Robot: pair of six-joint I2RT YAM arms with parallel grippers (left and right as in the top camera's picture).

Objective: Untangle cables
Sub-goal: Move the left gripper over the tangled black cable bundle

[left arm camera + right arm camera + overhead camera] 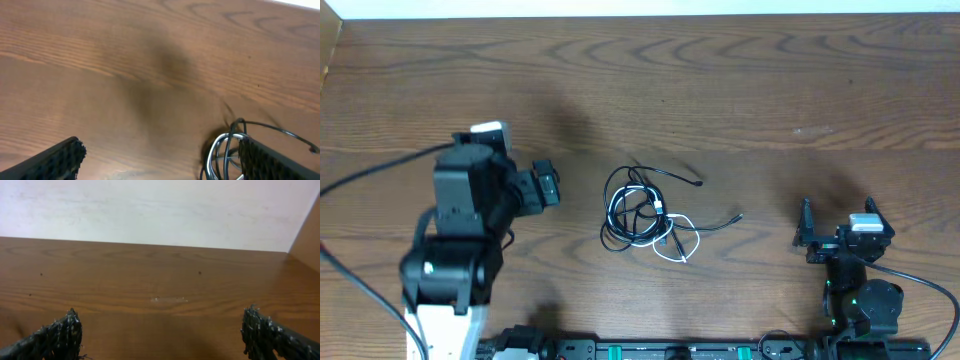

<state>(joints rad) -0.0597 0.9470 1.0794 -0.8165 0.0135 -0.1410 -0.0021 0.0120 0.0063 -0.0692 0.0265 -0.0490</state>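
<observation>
Tangling together near the middle of the desk [720,90], the cables [645,215] form one small heap: black loops with a white cord [663,212] curling out at its near right side. Which strand passes over which is too fine to make out from overhead, and the plug ends are only tiny specks. In the left wrist view only part of the heap shows, cut off by the bottom edge and partly hidden behind one finger [270,160]. The left hand [552,186] hangs to the left of the heap, apart from it, jaws spread wide, holding nothing and touching no cord. The right hand [838,212] sits well to the right of the heap, near the desk's front edge. It is likewise wide open and empty. Its own camera shows only bare desk and a pale wall [150,210] ahead.
</observation>
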